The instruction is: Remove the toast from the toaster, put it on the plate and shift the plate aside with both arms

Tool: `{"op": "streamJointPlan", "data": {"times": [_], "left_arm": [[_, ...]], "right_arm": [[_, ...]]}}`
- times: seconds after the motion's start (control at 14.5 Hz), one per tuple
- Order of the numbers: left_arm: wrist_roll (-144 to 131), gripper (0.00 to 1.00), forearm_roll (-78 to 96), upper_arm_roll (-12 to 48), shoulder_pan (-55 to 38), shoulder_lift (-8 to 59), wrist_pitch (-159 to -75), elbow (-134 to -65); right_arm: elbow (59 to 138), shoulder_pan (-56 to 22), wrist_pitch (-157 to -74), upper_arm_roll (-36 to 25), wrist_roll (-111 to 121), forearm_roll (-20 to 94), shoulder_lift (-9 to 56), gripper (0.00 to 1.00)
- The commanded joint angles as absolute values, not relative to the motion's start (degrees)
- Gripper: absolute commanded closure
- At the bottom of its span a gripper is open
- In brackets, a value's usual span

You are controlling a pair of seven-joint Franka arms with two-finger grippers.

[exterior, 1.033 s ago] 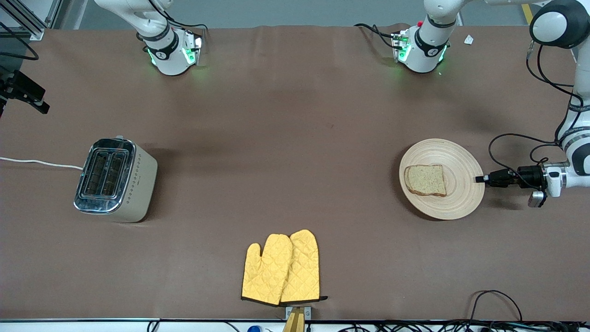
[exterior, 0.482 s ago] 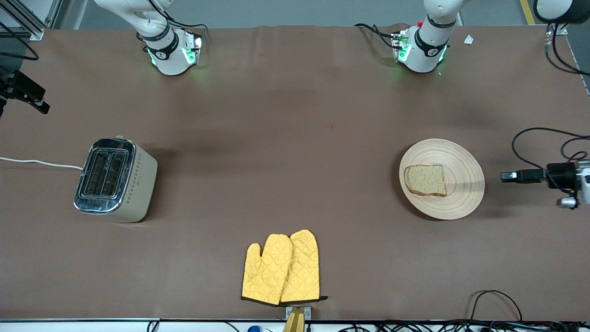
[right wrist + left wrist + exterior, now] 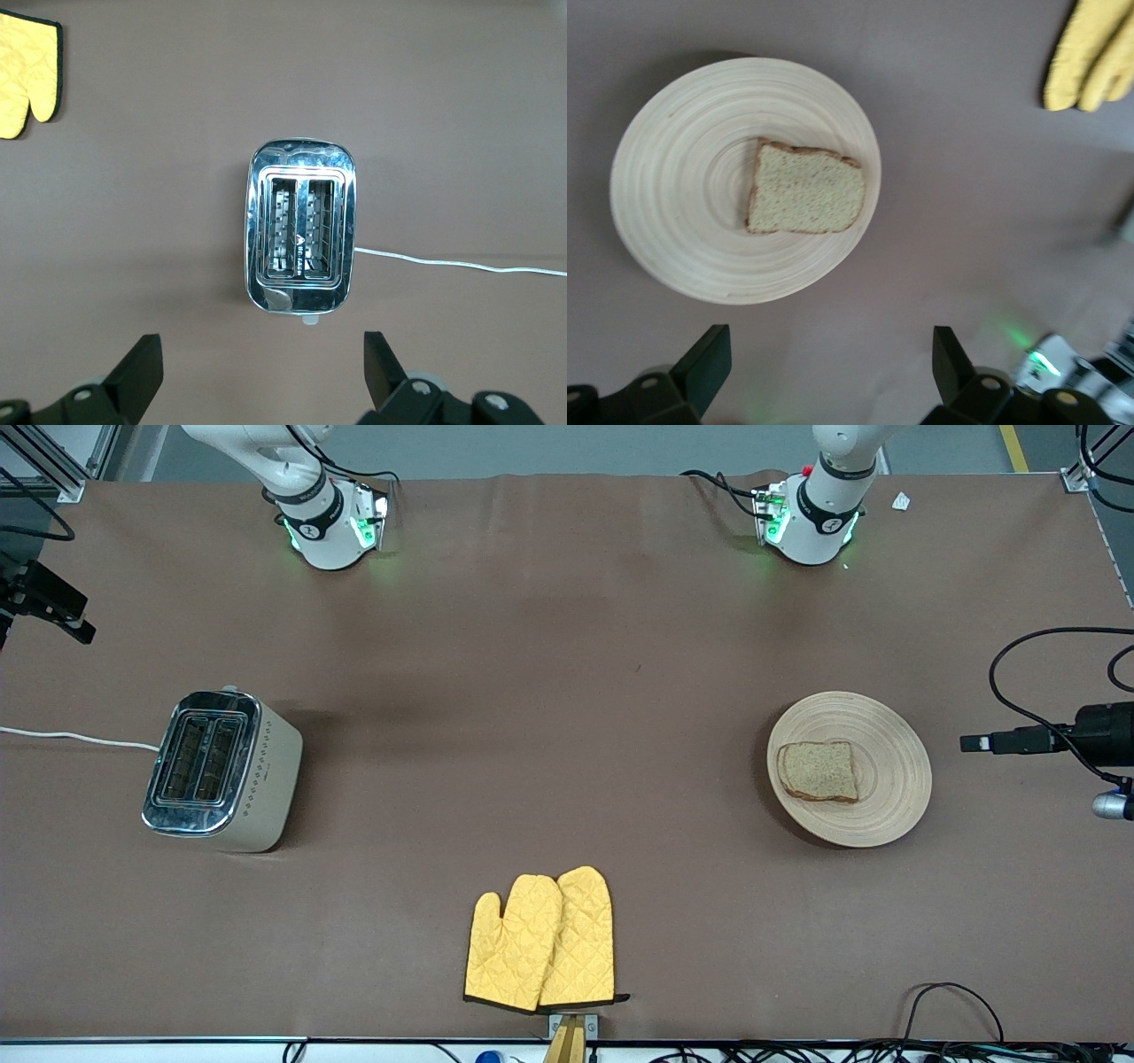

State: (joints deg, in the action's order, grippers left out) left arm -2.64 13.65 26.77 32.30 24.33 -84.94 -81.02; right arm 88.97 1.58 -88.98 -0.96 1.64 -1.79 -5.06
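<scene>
Toast: the toast [image 3: 818,771] is lying flat on the plate [image 3: 890,779], off the plate's centre toward the right arm's end of the table, touching no gripper.
Plate: it is sitting on the brown table [image 3: 567,691] toward the left arm's end, level with the toaster [image 3: 221,771] in nearness to the front camera.
Left gripper: the left gripper [image 3: 974,742] is hanging over bare table just off the plate's rim, at the left arm's end, apart from the plate; in the left wrist view its fingers [image 3: 709,363] are standing wide apart with nothing between them, and the plate [image 3: 673,177] and toast [image 3: 804,189] are lying clear of them.
Right gripper: the right gripper [image 3: 261,372] is showing at the far left edge of the front view; in the right wrist view it is hovering over the toaster [image 3: 301,235], fingers spread wide and gripping nothing. Of that arm the base is also showing in the front view.
Toaster: it is standing toward the right arm's end, well apart from the plate, with two empty slots facing up and a white cord [image 3: 71,737] running off toward the table's edge.
Oven mitts: a pair of yellow oven mitts [image 3: 542,941] is lying nearer to the front camera, between toaster and plate.
In the way: bare table is lying between the left gripper and the plate's rim.
</scene>
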Motion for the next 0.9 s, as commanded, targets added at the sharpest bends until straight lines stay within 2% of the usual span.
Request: {"op": "streamJointPlan", "data": {"times": [0.0, 0.14, 0.34, 0.48, 0.55, 0.69, 0.76, 0.83], "left_arm": [[-10.8, 0.00, 3.2, 33.2, 31.4, 19.8, -84.5, -81.0], [-13.7, 0.00, -0.3, 37.3, 31.5, 17.5, -84.6, -81.0], [-16.6, 0.00, -0.5, 38.6, 31.5, 13.4, -84.6, -81.0], [-15.9, 0.00, -1.1, 37.4, 29.4, 10.0, -84.7, -81.0], [-15.0, 0.00, -2.9, 32.5, 23.8, 8.6, -84.7, -81.0], [-8.3, 0.00, -6.3, 15.9, 8.1, 4.7, -83.9, -81.5], [-5.5, 0.00, -6.1, 12.7, 6.0, 3.4, -83.3, -82.0], [-2.3, 0.00, -6.0, 12.2, 5.9, 2.5, -81.0, -82.1]], "right_arm": [[88.2, 1.4, -88.4, -1.0, 1.5, -1.8, -4.7, 0.00], [88.3, 1.5, -88.3, -1.1, 1.5, -1.8, -4.6, 0.00], [88.5, 1.4, -88.2, -1.1, 1.4, -1.7, -4.6, 0.00], [88.5, 1.4, -88.2, -1.0, 1.4, -1.6, -4.6, 0.00], [88.5, 1.4, -88.2, -1.1, 1.4, -1.1, -4.6, 0.00], [88.6, 1.5, -88.1, -1.1, 1.4, -0.9, -4.6, 0.00], [88.7, 1.5, -88.1, -1.1, 1.4, -1.0, -4.6, 0.00], [88.7, 1.5, -88.1, -1.1, 1.3, -1.0, -4.6, 0.00]]}}
